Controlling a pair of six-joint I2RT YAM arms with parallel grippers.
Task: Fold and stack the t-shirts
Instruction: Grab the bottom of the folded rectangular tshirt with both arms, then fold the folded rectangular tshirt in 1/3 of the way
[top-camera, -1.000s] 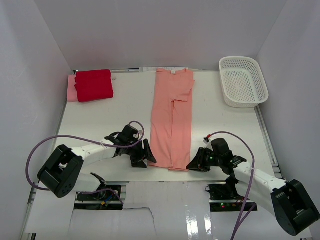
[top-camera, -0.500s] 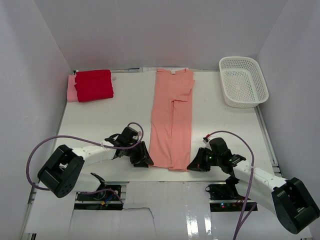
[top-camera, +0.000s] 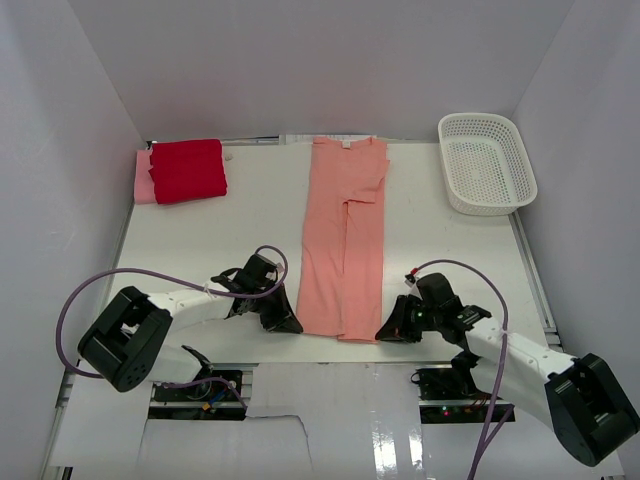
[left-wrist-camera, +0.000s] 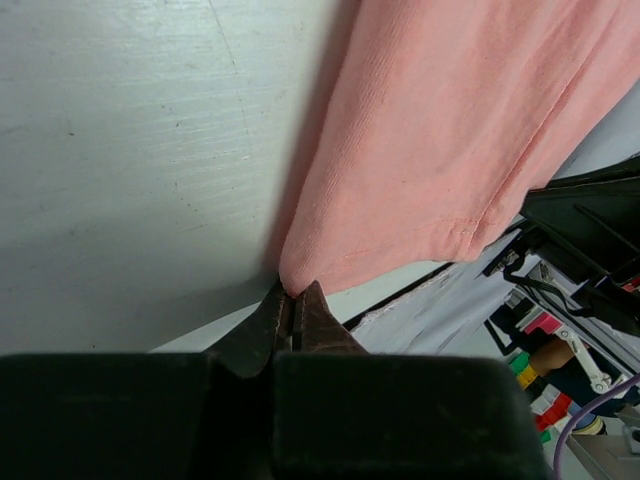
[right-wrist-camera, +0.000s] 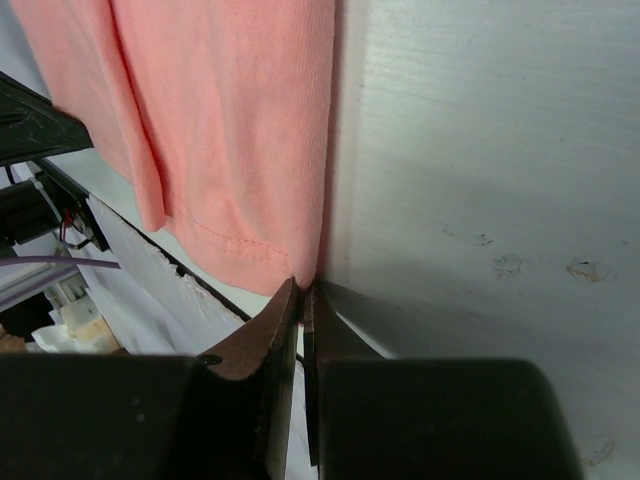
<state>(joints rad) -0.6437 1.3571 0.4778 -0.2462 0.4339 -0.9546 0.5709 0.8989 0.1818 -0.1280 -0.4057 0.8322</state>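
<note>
While the salmon t-shirt (top-camera: 345, 245) lay folded into a long narrow strip down the middle of the table (top-camera: 250, 220), its collar lay at the far edge and its hem close to the near edge. The left gripper (top-camera: 290, 322) was at the hem's left corner, its fingers clenched together and pinching that corner of cloth at their tips. The right gripper (top-camera: 385, 330) was at the hem's right corner, its fingers likewise pressed tight and nipping the stitched edge there. Both arms lay low over the table. In the far left corner the red t-shirt (top-camera: 188, 170) sat folded on top of the pale pink t-shirt (top-camera: 143, 178). A white mesh basket (top-camera: 487, 165) stood in the far right corner.
</note>
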